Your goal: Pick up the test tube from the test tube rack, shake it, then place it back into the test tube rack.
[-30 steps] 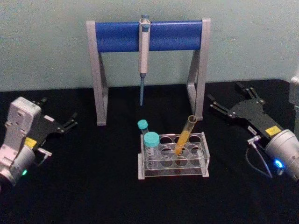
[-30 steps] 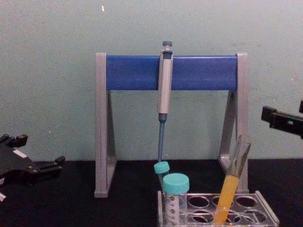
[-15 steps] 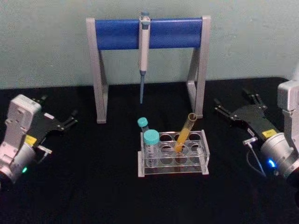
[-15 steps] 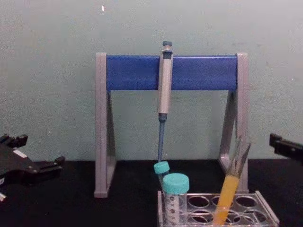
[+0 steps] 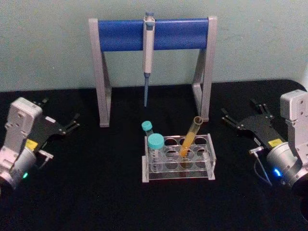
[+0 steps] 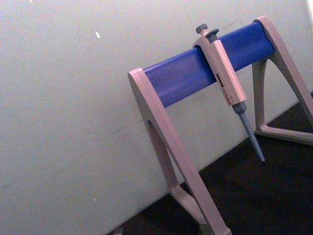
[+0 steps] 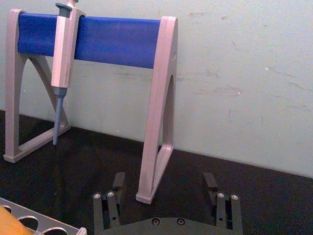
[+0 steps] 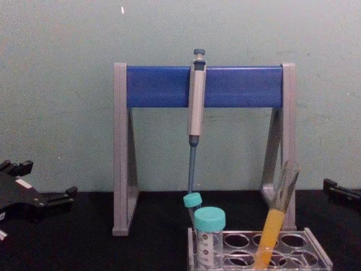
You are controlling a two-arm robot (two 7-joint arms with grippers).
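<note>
Test tube looks like smooth clear glass, the test tube rack is glossy see-through plastic, table is matt black, and the pipette stand has a matt grey frame.

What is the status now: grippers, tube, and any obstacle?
Left gripper open, parked far left. Right gripper open, right of the test tube rack, apart. Test tube leaning in rack. Teal-capped tubes at rack's left end.

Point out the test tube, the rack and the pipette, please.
test tube (image 5: 189, 137), head view, on its orange-filled lower half.
rack (image 5: 210, 159), head view, on its clear right wall.
pipette (image 8: 197, 96), chest view, on its grey body.
</note>
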